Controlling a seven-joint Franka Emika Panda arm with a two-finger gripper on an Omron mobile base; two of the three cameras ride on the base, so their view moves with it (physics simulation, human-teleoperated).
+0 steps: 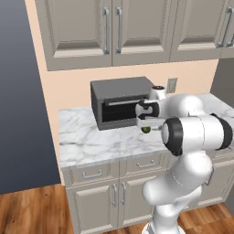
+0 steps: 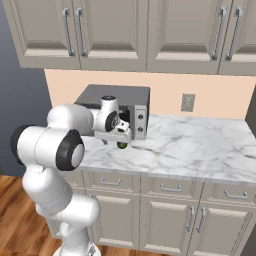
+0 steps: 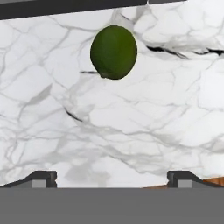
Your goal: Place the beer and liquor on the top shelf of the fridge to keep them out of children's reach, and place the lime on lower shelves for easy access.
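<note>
Hand view: my gripper (image 3: 112,177) looks straight down on the marble counter (image 3: 52,109), jaws spread wide with nothing between them. The lime (image 3: 113,52) lies on the counter ahead of the fingertips (image 3: 41,177), roughly on the midline between the jaws and clear of both. Beyond the lime, a dark strip marks the toaster oven (image 3: 65,6).

Left base view: the gripper (image 1: 148,122) hangs above and just short of the lime (image 1: 146,130), in front of the toaster oven (image 1: 119,101); I cannot quite judge the gap here.

Right base view: the lime (image 2: 121,145) sits lower than the hand and beyond it, toward the toaster oven.
</note>
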